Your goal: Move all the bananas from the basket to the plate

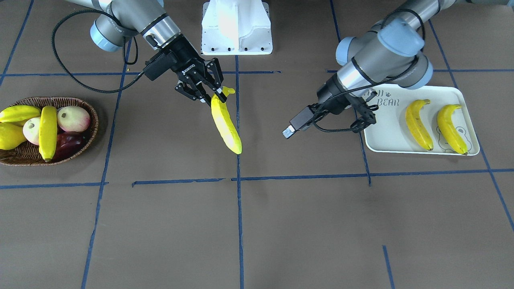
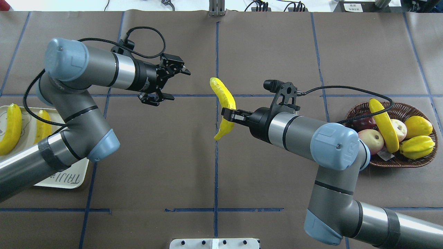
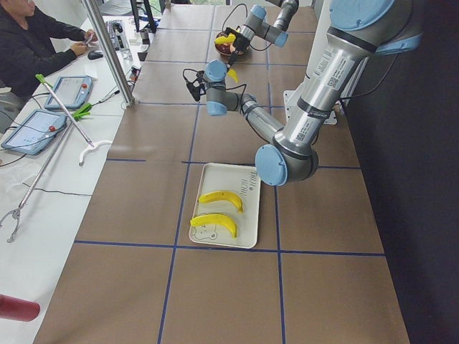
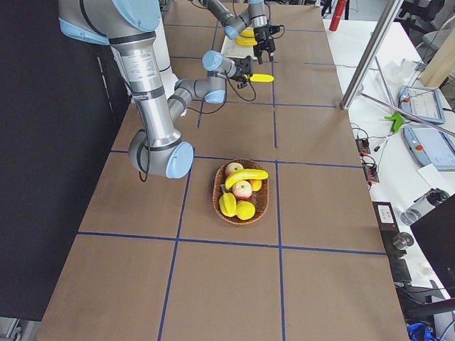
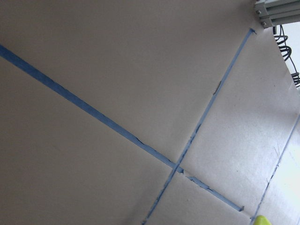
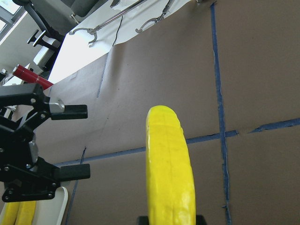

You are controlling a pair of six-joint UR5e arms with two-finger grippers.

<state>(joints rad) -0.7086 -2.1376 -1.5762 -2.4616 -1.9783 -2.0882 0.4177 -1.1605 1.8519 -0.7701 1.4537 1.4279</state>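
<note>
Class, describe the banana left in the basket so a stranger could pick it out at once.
Look at the dark wicker basket at the end of the table on the robot's right. Across the top of its fruit lies one long, slim, bright-yellow banana; its neighbours are round pinkish apples, a dark red fruit and plumper yellow fruits.

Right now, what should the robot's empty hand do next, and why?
Probably the left gripper should ease toward the free end of the held banana. It is open and faces the banana across a gap. The right gripper is shut on the banana above the middle of the table, and the plate lies on the left arm's side.
</note>
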